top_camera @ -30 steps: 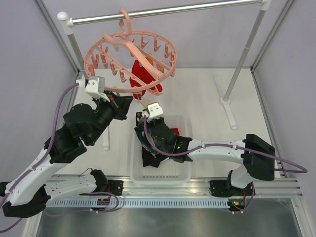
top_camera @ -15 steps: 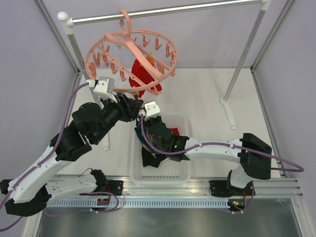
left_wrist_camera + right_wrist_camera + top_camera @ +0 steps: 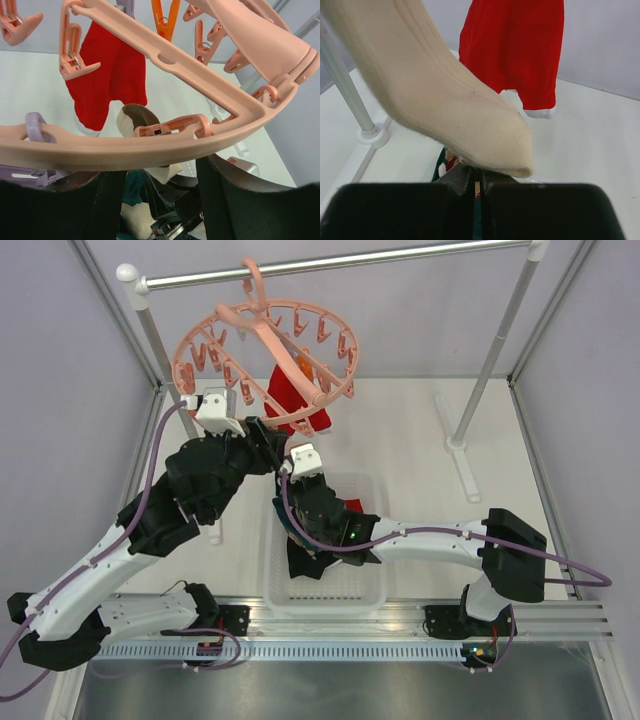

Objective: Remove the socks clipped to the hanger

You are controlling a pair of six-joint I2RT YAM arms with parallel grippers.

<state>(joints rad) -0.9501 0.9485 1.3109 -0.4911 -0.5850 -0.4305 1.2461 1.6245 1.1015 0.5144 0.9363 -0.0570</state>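
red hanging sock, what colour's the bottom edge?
White, on the red sock; best in right wrist view.

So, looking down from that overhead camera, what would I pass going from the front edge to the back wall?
Metal base track → white basket → red sock → pink hanger → metal rail.

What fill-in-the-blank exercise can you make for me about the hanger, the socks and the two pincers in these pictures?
1. The hanger hangs from the rail by its ____.
2. A ____ sock hangs from the hanger.
3. The right pincer is ____ on the beige sock.
4. The left pincer is ____, just under the hanger's ring.

Missing words: hook; red; shut; open
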